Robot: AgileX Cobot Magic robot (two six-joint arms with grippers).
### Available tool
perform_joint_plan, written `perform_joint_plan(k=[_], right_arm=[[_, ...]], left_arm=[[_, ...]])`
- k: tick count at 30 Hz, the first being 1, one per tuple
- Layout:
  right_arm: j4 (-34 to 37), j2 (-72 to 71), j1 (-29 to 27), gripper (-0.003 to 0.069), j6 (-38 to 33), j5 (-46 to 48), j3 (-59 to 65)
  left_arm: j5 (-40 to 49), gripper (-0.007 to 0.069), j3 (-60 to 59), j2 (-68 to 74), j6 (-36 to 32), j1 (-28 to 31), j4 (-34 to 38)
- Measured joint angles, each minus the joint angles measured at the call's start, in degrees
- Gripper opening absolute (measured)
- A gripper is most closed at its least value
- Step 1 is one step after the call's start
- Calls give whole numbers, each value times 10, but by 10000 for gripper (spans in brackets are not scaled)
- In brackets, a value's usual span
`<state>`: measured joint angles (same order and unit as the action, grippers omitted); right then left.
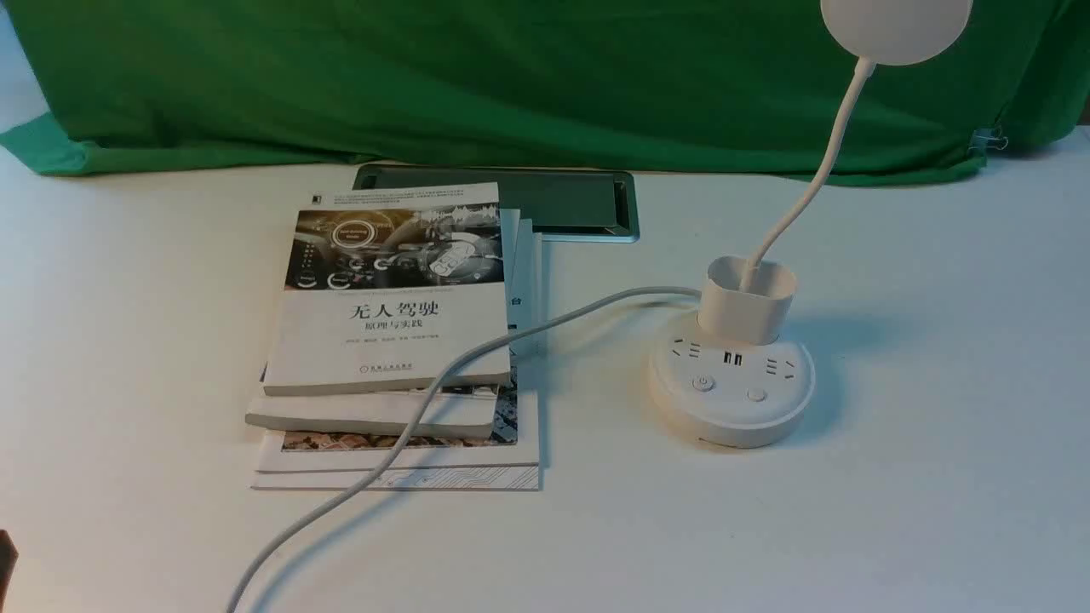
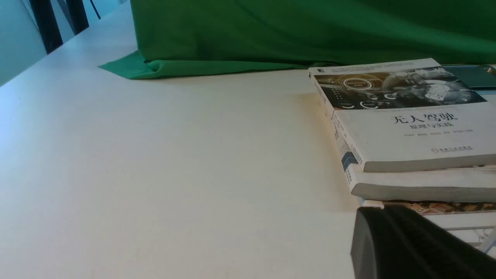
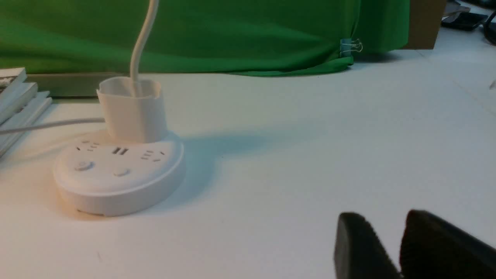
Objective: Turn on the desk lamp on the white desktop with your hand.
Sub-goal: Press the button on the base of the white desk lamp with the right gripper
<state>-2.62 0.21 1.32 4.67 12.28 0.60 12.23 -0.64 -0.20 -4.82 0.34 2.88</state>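
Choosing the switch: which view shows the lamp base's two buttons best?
Front view: it looks down on both buttons of the desk lamp, unobstructed. The right wrist view shows them at a shallow angle; the left wrist view shows none.

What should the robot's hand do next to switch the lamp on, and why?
Probably move the right gripper toward the base of the desk lamp, aiming above its two buttons. The gripper holds nothing and sits well short of the base, with white desktop between them, so nothing is pressed yet.
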Motion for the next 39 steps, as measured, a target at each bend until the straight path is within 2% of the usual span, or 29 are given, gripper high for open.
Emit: perform_joint_plan(k=[35, 37, 39], right_arm=[[0, 0, 0, 240, 0, 0, 0], [3, 0, 0, 240, 3, 0, 0], [9, 0, 0, 240, 38, 0, 0]], left_arm=[[-1, 21, 0, 0, 0, 0, 0], [-1, 21, 0, 0, 0, 0, 0], [-1, 21, 0, 0, 0, 0, 0]])
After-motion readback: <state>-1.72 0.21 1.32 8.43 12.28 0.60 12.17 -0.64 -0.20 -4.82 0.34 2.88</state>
